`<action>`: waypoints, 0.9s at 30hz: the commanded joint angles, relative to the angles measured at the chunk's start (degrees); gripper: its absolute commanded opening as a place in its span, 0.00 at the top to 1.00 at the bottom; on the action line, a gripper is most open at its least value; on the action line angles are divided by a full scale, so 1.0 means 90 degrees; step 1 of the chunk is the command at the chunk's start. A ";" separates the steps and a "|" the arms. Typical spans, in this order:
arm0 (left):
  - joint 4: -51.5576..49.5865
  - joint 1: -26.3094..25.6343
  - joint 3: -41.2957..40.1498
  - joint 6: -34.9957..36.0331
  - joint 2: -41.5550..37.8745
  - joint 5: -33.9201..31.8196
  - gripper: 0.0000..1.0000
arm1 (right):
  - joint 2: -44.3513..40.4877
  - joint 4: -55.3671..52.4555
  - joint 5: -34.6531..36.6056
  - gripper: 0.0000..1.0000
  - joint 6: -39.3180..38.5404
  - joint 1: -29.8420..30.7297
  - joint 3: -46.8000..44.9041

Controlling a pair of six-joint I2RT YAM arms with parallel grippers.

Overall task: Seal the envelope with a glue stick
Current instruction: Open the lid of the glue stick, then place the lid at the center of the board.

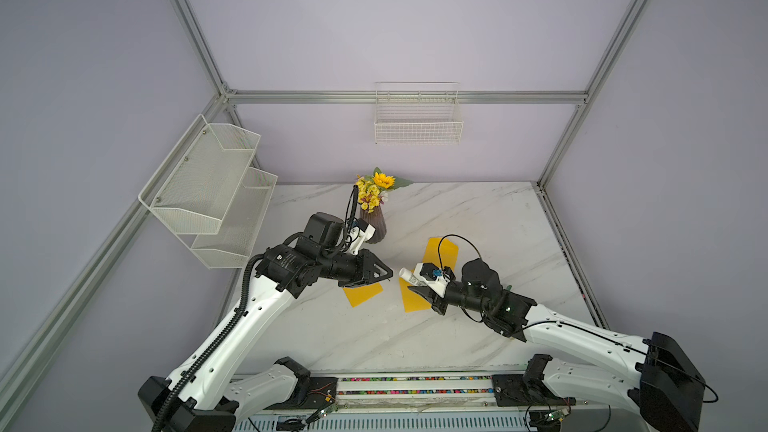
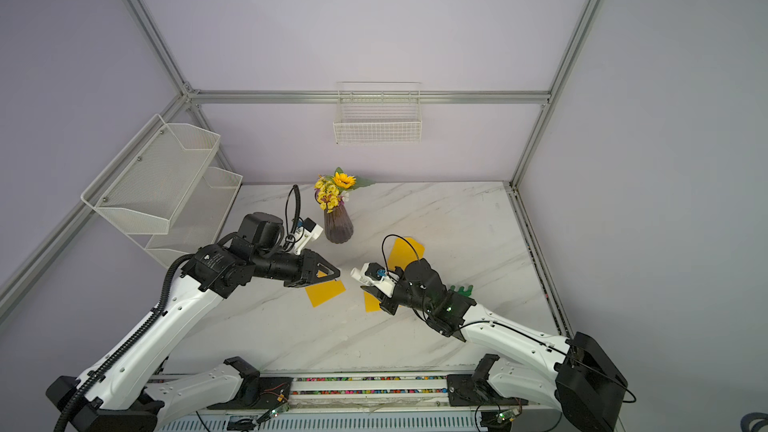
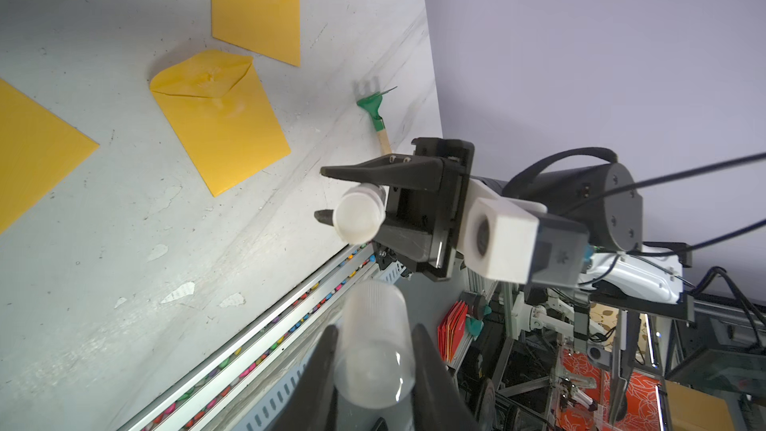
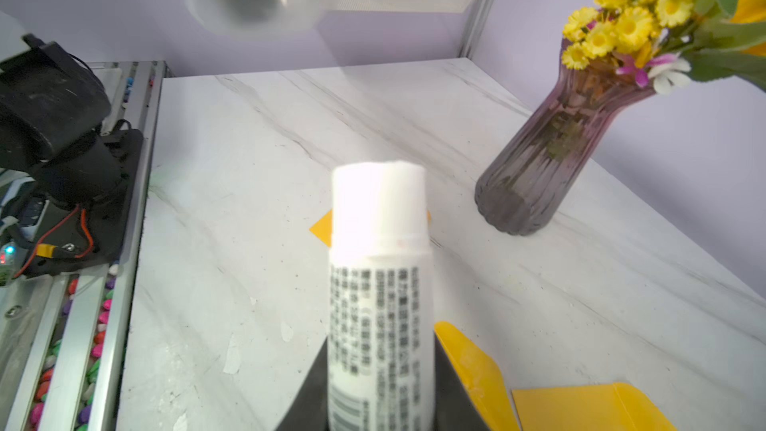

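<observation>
My right gripper (image 4: pixel 379 337) is shut on the glue stick (image 4: pixel 379 284), a white tube with a dark-printed label. The tube is uncapped, and its white end points at the left arm. The glue stick (image 1: pixel 409 277) hangs above the table in both top views. A short way from that end, my left gripper (image 3: pixel 375 329) is shut on the translucent cap (image 3: pixel 373 350). Three yellow envelopes (image 1: pixel 363 296) (image 1: pixel 449 251) (image 1: pixel 415 302) lie flat on the marble table beneath the two grippers (image 1: pixel 384 274) (image 1: pixel 415 286).
A purple vase of yellow flowers (image 1: pixel 374 226) stands behind the left arm. A green rake (image 2: pixel 461 290) lies on the table by the right arm. White mesh shelves (image 1: pixel 208 189) hang on the left wall and a wire basket (image 1: pixel 417 118) on the back wall.
</observation>
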 commanded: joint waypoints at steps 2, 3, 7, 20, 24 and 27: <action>0.0075 0.0067 -0.0023 -0.0059 -0.0085 0.0193 1.00 | -0.0115 -0.0207 0.0334 1.00 -0.0305 -0.0005 0.0118; -0.0159 0.0081 0.0076 0.0083 -0.0049 0.0002 1.00 | -0.0090 -0.0320 0.0404 1.00 -0.0329 -0.0002 0.0187; -0.0810 0.0092 0.0419 0.0613 0.0170 -0.1438 1.00 | -0.0091 -0.0258 0.0592 1.00 -0.0306 -0.0002 0.0151; -0.0402 0.0485 -0.0403 0.0448 0.1278 -0.5243 1.00 | -0.0080 -0.0526 0.0608 1.00 -0.0201 0.0002 0.0228; -0.0297 0.0648 -0.0689 0.0126 0.1556 -0.5975 1.00 | -0.0080 -0.0508 0.0526 1.00 -0.0102 -0.0003 0.0208; -0.0056 0.0891 -0.1005 0.0217 0.1708 -0.6170 1.00 | -0.0087 -0.0538 0.0442 1.00 -0.0085 -0.0002 0.0199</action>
